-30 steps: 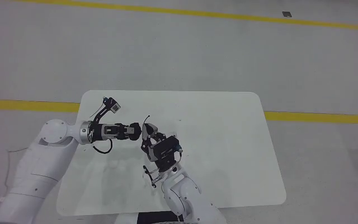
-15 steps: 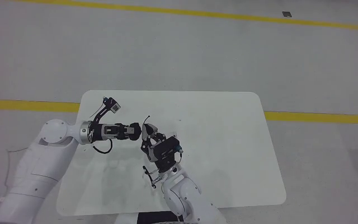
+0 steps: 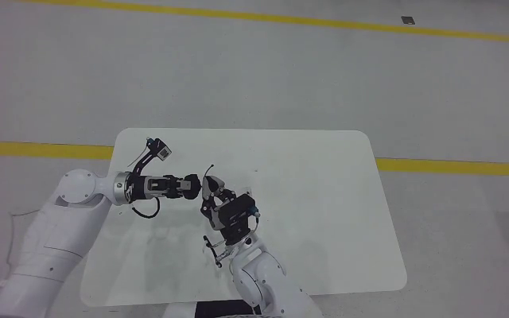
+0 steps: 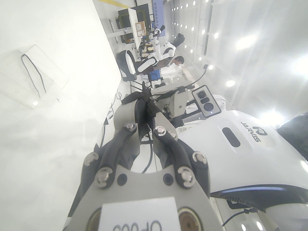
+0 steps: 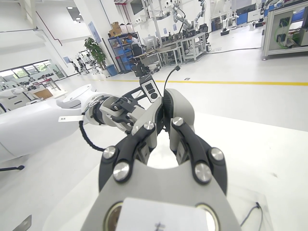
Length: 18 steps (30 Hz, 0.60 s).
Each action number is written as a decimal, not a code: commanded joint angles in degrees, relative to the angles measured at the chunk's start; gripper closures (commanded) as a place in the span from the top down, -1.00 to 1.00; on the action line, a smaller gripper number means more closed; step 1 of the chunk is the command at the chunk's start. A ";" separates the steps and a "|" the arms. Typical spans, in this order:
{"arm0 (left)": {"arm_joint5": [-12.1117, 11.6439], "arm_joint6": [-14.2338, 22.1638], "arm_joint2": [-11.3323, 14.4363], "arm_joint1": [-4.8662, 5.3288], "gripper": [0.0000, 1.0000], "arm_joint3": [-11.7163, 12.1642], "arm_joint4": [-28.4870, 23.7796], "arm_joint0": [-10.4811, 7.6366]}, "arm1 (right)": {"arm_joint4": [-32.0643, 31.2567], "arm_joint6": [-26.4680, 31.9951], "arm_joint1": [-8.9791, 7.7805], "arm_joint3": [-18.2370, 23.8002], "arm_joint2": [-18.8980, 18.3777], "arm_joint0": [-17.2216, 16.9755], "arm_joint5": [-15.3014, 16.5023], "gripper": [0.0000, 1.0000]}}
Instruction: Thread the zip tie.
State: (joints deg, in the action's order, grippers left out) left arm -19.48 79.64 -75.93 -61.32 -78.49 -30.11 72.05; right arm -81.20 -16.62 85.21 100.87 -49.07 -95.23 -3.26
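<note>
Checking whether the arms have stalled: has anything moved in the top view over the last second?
Nothing visibly changed. The right hand stays shut on the zip tie and the left hand shut but empty, with their tips together above the table.

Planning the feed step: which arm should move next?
Probably left. The right gripper is shut on the zip tie, its head standing free; the left gripper, shut, sits tip to tip with it.
</note>
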 commanded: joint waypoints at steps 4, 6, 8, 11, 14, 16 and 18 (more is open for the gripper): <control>0.00 0.00 0.00 0.00 -1.00 0.00 0.00 0.00 | 1.18 -0.26 0.00 -0.13 0.25 0.11 0.07 -1.00; 0.00 0.00 0.00 0.00 -1.00 0.00 0.00 0.00 | 1.45 -0.46 -0.02 -0.14 0.35 0.17 0.13 -1.00; 0.00 0.00 0.00 0.00 -1.00 0.00 0.00 0.00 | 2.13 -0.70 -0.02 -0.06 0.45 0.17 0.36 -1.00; 0.00 0.00 0.00 0.00 -1.00 0.00 0.00 0.00 | 3.03 -0.86 -0.04 -0.10 0.46 0.24 0.65 -1.00; 0.00 0.00 0.00 0.00 -1.00 0.00 0.00 0.00 | 3.56 -0.94 -0.07 -0.15 0.54 0.30 0.79 -1.00; 0.00 0.00 0.00 0.00 -1.00 0.00 0.00 0.00 | 3.75 -0.88 -0.09 -0.19 0.61 0.34 0.76 -1.00; 0.00 0.00 0.00 0.00 -1.00 0.00 0.00 0.00 | 3.97 -0.80 -0.10 -0.22 0.72 0.40 0.70 -1.00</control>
State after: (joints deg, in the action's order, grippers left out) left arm -19.48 79.64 -75.93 -61.32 -78.49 -30.11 72.05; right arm -77.31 -17.47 85.11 100.67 -48.39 -94.86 -2.51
